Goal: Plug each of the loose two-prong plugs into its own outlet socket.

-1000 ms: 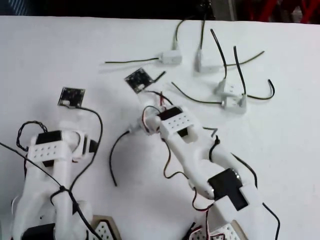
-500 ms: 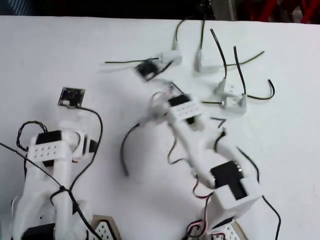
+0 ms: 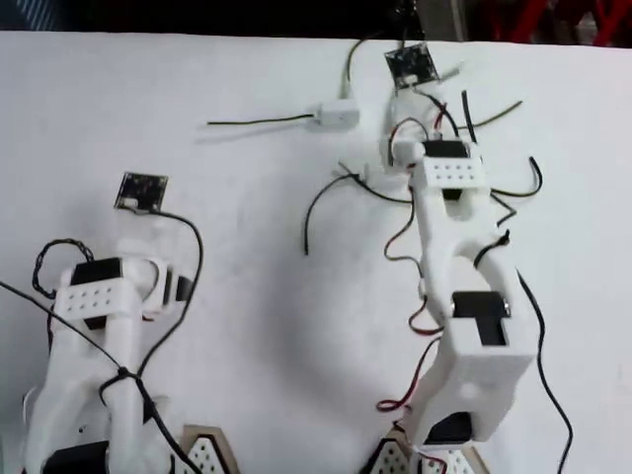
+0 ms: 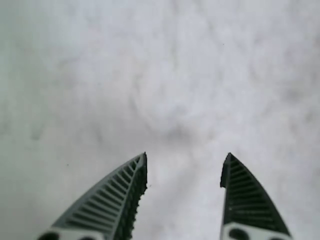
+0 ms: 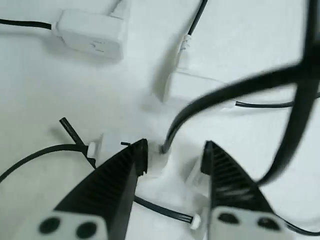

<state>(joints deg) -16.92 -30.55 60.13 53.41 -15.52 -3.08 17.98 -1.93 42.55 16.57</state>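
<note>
Plug [image 5: 154, 164] seen right at right gripper [image 5: 172, 147], cable [image 5: 40, 152] run off to upper right of frame; hold on it cannot be told. Outlet socket [image 5: 192, 87] placed just ahead, upper centre; second socket [image 5: 92, 37] upper left. Left gripper [image 4: 186, 157] spread open over bare table [image 4: 160, 75], judged well apart from sockets.

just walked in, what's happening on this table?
The right end effector is out among the outlets on the far side of the table, at a white plug with a black cord; whether it has hold of it can't be told. An outlet lies just ahead with a plug already in it. The left end effector is open over bare table, holding nothing.
</note>
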